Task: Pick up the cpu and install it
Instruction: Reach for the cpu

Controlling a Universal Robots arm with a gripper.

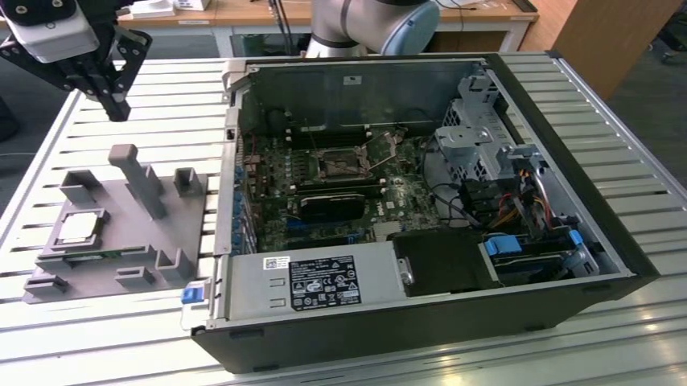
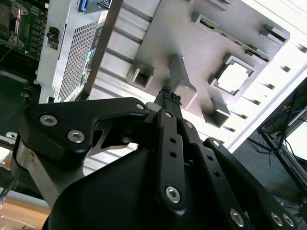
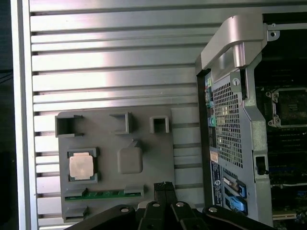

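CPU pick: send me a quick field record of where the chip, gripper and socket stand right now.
cpu: lying flat in a square recess of the grey tray, nothing touching it
grey tray: on the slatted table, at the exterior view's left of the computer case
gripper: shut, empty, raised above the table, apart from the cpu
socket: inside the open computer case

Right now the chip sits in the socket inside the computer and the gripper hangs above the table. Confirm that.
Wrong: the chip sits in the grey tray beside the computer, not in the socket, as the exterior view shows. The gripper does hang above the table.
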